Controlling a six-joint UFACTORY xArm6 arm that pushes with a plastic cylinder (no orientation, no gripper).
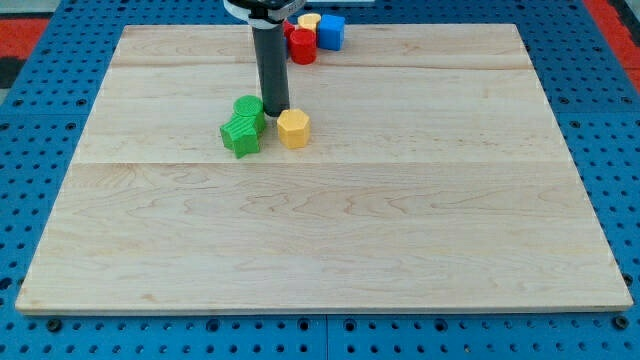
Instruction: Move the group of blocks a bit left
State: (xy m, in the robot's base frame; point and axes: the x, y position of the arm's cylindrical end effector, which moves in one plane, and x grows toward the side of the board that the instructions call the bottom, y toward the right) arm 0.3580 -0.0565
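My tip [277, 111] is resting on the surface [330, 230], wedged between the green blocks on its left and the yellow hexagon [293, 128] on its right. The rod is rising straight up from there toward the far edge, where its mount is crossing out of view. There is no end effector to spread or press together here; the arm is ending in the bare rod only.

Two green blocks are sitting touching each other: a rounder green block [249, 108] at the far side and a jagged green block [240, 136] at the near side, the latter possibly star-shaped, though its outline is hard to read. The yellow hexagon is lying just beside my tip, near the greens but apart from them.

At the far edge, a second cluster is sitting close together: a red cylinder [302, 46], a blue cube [331, 31] to its right, and a yellow block [309, 21] behind them, partly hidden by the arm's mount.
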